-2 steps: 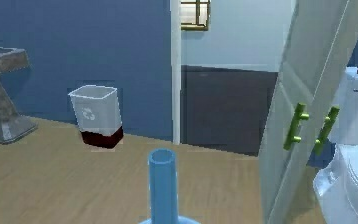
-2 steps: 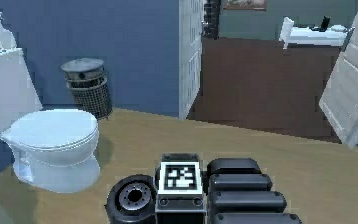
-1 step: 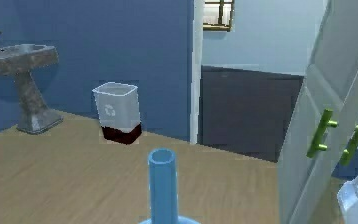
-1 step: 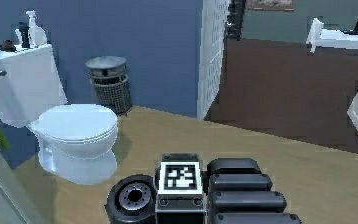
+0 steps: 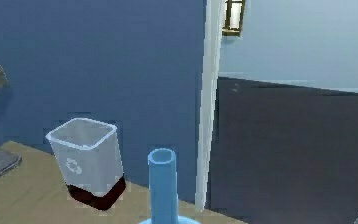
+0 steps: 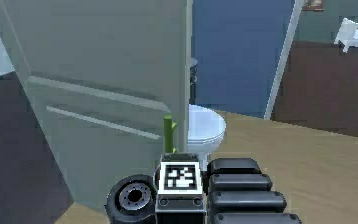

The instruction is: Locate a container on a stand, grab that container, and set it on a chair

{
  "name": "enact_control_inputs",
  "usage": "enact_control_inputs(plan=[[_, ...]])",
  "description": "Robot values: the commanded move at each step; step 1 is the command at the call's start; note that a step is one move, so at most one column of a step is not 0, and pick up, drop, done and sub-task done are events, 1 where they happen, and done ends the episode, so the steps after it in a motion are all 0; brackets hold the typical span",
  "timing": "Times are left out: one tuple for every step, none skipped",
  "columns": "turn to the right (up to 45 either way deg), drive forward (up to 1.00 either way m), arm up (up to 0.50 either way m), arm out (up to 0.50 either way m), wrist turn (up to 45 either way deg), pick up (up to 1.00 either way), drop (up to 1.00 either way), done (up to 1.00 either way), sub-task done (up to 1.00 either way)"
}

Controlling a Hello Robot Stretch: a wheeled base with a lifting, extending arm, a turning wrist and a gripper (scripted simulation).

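In the forward view, a blue wall [image 5: 107, 60] is at the left and middle. A pale bin [image 5: 84, 150] stands on the wood floor [image 5: 27, 195] close to that wall. It has a round arrow mark on its side, and its bottom looks dark red. A little to the right and nearer, a pale blue tube [image 5: 163, 180] stands straight up. Its top is open and it has a wider blue foot at the bottom edge. Either one could be the container, and I cannot tell which. Right of the tube is a white door frame [image 5: 209, 100]. Past it are a dark floor [image 5: 287, 150] and a light wall [image 5: 307, 40].

In the arm side view, a big grey-green door [image 6: 97, 90] is near, at the left. Behind its edge sits a white toilet [image 6: 204, 127]. A thin green stick [image 6: 169, 130] stands upright just left of it. Below the stick is a white square [image 6: 182, 178] with black marks. Left of the square is a wheel [image 6: 135, 198], a round dark shape. I cannot make out the gripper's fingers or tell if it has hold of anything. Far off at the right is a small white chair [image 6: 352, 35].
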Motion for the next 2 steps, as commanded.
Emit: enact_control_inputs(plan=[[3.0,0.00,0.00,0.00,0.0,0.00,0.00,0.00,0.00],[-24.0,0.00,0.00,0.00,0.0,0.00,0.00,0.00,0.00]])
